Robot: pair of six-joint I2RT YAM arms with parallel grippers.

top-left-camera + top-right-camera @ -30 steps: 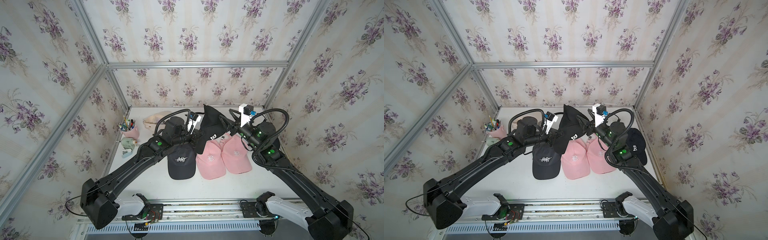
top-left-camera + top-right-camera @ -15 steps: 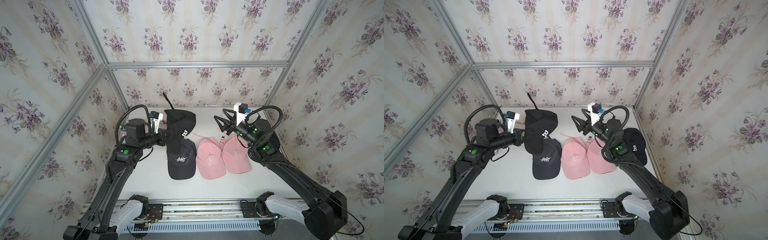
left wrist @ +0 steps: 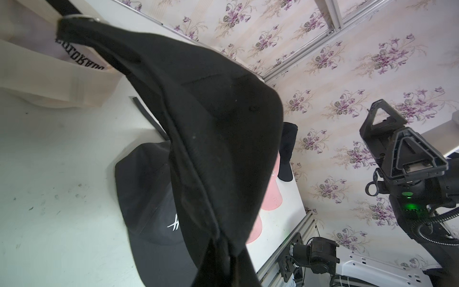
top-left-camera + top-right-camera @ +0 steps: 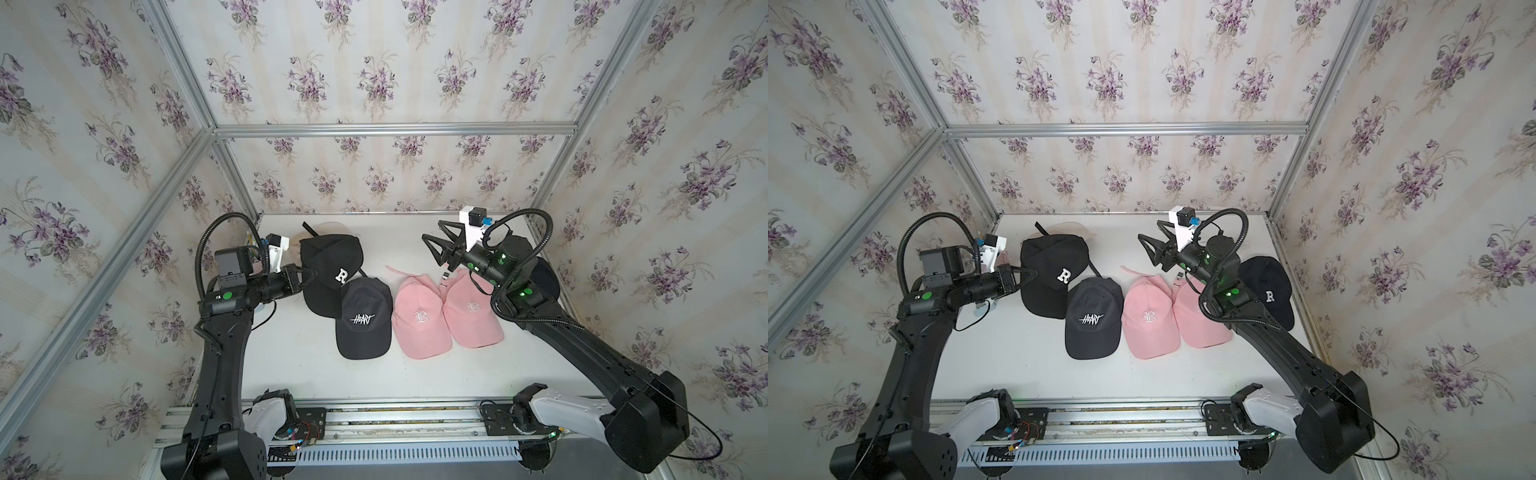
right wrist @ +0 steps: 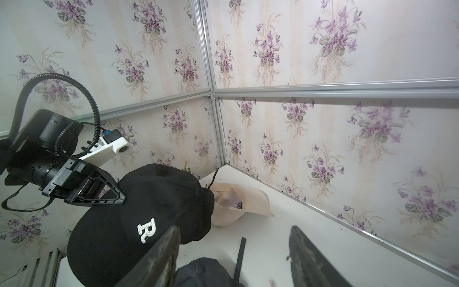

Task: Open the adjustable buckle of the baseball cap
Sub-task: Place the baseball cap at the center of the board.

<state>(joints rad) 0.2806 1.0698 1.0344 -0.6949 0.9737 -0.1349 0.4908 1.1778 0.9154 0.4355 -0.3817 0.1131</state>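
Violet-sprigged wallpaper [image 4: 374, 83] and brushed aluminium rails [image 4: 395, 129] are closing in a scuffed white tabletop [image 4: 291, 374], where a soft black fabric baseball cap [image 4: 328, 257], stitched with a raised white R, is being held at the far-left end of a row of caps. Its long axis is running near to far. The stiff curved brim is pointing toward the near edge, and the adjusting strap [image 4: 307, 227] is sticking up toward the far wall.

The left gripper [image 4: 311, 274] is reaching in from the left, its black triangular jaws pressed together on the cap's left edge, pinching the cloth. In the left wrist view the crown is draping in loose folds and the strap is passing through a thin metal buckle [image 3: 82, 18]; whether that buckle is undone cannot be told.

The right gripper [image 4: 431, 231] is hovering empty beyond two fuzzy pink caps [image 4: 419, 320], jaws spread wide, well apart from the black cap. A smooth dark cap lettered HEART [image 4: 363, 318] is lying just right of the held one, and a pale cream cap [image 5: 238, 201] is resting behind it by the far wall.
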